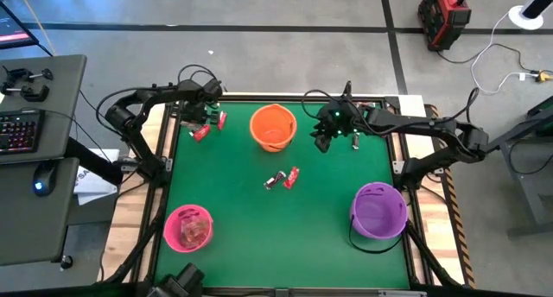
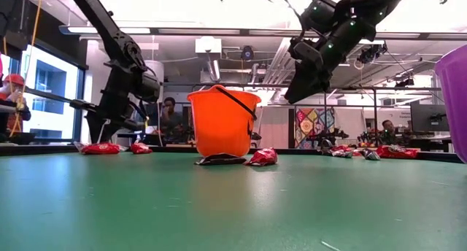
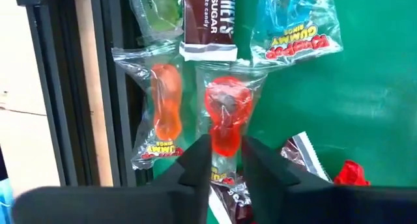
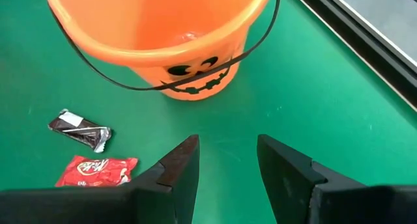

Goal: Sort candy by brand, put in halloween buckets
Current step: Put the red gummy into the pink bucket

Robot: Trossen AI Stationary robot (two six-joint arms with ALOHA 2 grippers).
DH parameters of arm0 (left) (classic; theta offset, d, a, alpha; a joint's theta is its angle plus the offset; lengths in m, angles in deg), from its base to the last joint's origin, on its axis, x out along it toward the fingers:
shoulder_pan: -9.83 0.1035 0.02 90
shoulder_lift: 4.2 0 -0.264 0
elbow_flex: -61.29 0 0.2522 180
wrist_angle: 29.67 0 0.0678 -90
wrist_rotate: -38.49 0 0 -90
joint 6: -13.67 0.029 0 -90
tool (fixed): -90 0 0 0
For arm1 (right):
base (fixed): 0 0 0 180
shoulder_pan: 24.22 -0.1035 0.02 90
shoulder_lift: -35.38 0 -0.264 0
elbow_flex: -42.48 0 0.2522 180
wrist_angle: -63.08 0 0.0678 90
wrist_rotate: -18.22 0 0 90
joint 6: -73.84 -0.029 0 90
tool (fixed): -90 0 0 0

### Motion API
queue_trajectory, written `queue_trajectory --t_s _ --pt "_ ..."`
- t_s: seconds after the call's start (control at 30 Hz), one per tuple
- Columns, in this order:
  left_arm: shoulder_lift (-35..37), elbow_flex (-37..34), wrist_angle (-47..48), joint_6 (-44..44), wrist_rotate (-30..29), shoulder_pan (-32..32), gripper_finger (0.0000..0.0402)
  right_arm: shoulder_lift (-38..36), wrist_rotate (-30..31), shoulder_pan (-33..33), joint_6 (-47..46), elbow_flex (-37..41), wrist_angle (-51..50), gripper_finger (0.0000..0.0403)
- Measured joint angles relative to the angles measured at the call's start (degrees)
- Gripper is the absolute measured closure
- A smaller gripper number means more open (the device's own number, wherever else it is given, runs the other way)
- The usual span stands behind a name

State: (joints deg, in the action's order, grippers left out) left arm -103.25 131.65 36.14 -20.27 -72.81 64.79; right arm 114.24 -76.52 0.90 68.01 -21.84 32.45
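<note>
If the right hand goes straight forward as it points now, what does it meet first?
Probably the orange bucket: bare green table lies between it and the open right hand. Depth is uncertain.

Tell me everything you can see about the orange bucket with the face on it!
The orange bucket is a small round pail that looks like smooth plastic, with a black jack-o'-lantern face on its side and a thin dark handle drooping across the front. It stands upright on the green table, near the far edge, between the two arms. Something small and pale seems to lie at its bottom. Nothing grips it; a dark candy and a red candy lie apart, nearby.
</note>
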Motion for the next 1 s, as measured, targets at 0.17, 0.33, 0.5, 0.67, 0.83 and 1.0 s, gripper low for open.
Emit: queue_trajectory --t_s 0.17,0.33,0.5,0.67,0.83,1.0 --pt "0.6 0.0 -0.1 2.0 1.3 0.0 0.0395 0.0 0.0 0.0 -2.9 0.0 -0.1 0.0256" --pt "4.3 0.1 0.2 5.8 2.4 0.0 0.0400 0.0 0.0 0.0 -3.2 0.0 -0.5 0.0256" --pt "14.2 0.7 0.4 9.1 7.1 -1.5 0.0401 0.0 0.0 0.0 -3.2 0.0 -0.5 0.0256" --pt "27.0 0.7 4.0 9.2 13.0 -8.1 0.0401 0.0 0.2 0.0 -3.2 0.0 -0.4 0.0256" --pt "37.5 0.8 12.3 3.0 17.5 -17.9 0.0401 0.0 0.3 0.0 -3.2 0.0 1.0 0.0256" --pt "44.0 0.8 19.7 -4.1 25.8 -28.4 0.0401 0.0 0.4 0.0 -2.9 0.0 1.7 0.0256"
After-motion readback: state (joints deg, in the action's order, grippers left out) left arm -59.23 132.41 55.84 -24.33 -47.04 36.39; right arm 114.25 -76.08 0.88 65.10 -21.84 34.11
